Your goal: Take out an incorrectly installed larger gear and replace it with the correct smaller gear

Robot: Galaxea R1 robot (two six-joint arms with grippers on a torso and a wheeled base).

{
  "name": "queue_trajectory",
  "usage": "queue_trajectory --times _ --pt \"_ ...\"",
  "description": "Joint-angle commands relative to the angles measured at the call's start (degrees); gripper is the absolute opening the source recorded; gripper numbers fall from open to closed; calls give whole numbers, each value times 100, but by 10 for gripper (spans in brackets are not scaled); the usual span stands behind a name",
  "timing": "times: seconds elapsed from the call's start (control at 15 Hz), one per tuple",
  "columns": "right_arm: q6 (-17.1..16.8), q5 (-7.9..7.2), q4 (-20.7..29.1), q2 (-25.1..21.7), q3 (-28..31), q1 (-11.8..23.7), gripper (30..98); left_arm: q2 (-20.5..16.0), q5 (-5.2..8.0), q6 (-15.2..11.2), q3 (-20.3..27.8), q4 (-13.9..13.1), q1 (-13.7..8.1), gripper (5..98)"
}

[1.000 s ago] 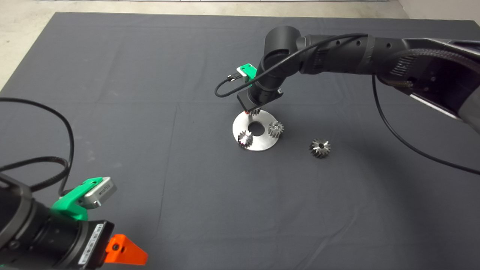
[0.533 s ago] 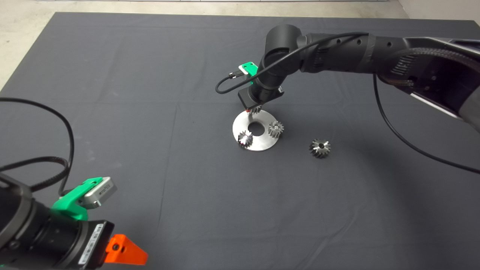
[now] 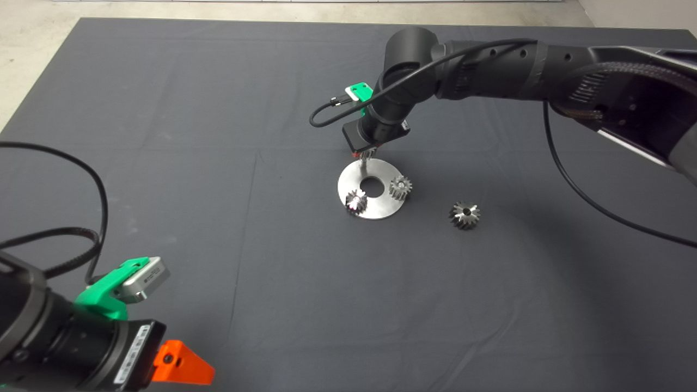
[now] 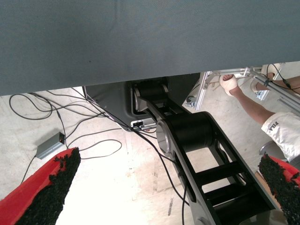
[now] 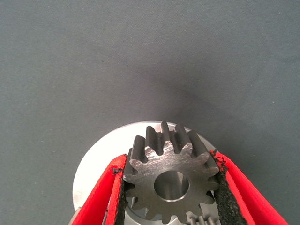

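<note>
Head view: right tool [image 3: 366, 155] above the far edge of a round silver disc [image 3: 372, 188] at mid-surface, pinching the smaller gear [image 3: 367, 157], which sits just over the disc's rim, mostly hidden under the wrist. Two bright small gears on the disc, one [image 3: 356, 201] at the near-left edge, the other [image 3: 400, 187] at the right edge, a round hole between them. The larger gear [image 3: 464, 214] flat on the dark mat [image 3: 218, 163], apart from the disc on its right side. Left tool [image 3: 182, 366] parked at the lower left corner, one red finger in sight. Left wrist view: left tool [image 4: 161, 187] spread wide with nothing between its padded fingers [image 4: 49, 192]; beyond them the mat's edge, a pale floor with cables, the robot's black base, and a person's arm [image 4: 248, 103] by a metal frame. Right wrist view: right tool [image 5: 172, 185] pressed onto the smaller gear [image 5: 171, 178] from both sides, black pads [image 5: 228, 194] against its teeth, dark centre hole facing the camera, the disc [image 5: 101, 164] right behind it, teeth of another gear [image 5: 199, 219] peeking out beneath.
</note>
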Motion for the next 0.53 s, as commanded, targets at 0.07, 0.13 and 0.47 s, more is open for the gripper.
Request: queue_trajectory --times 0.07,0.13,0.47 --pt "0 30 -60 43 -31 180 401 -3 -14 8 68 1 -2 984" --pt "-9 30 -67 43 -59 171 403 -3 -14 3 68 1 -2 984" --pt "0 21 -60 61 -75 163 402 -3 -14 3 68 1 -2 984"
